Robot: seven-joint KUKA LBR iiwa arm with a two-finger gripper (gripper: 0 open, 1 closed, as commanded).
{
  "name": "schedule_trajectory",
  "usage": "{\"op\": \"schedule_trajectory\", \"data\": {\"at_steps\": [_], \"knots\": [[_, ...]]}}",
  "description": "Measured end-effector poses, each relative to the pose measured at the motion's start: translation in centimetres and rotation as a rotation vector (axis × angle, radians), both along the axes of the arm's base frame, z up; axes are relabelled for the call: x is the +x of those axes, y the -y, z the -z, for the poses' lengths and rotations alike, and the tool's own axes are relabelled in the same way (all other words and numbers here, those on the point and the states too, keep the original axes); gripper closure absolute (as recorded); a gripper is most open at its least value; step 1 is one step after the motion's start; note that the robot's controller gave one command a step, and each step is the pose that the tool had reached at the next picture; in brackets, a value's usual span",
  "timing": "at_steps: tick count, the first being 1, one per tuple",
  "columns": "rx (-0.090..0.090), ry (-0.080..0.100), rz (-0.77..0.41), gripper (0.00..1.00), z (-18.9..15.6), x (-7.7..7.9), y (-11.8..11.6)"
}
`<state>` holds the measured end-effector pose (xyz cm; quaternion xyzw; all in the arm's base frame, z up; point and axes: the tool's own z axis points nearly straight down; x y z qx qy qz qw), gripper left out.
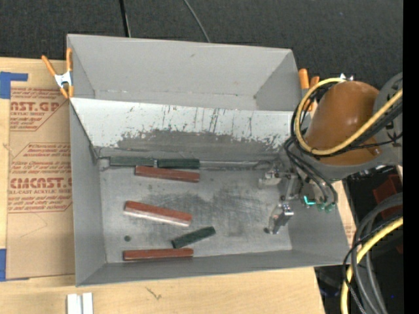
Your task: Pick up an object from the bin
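Observation:
My gripper (275, 199) hangs low over the right end of the bin floor, near the right wall. Its fingers stand open, with only bare floor between them. The nearest loose thing is a small dark green bar (193, 236), lying slanted to the gripper's left near the front. Farther left, a red-brown bar with a pale side (158, 213) rests at a slight slant in the middle of the floor.
A red-brown bar (158, 254) lies along the front wall at the left. Another red-brown bar (167, 173) and a dark green bar (177, 164) lie side by side against the back wall. The arm with its orange cover and cables stands over the bin's right rim.

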<state>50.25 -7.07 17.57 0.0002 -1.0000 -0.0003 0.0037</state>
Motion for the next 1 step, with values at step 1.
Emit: {"op": "schedule_trajectory", "data": {"at_steps": [1], "knots": [[-0.001,0.008,-0.001,0.0,-0.42,0.19,-0.02]]}}
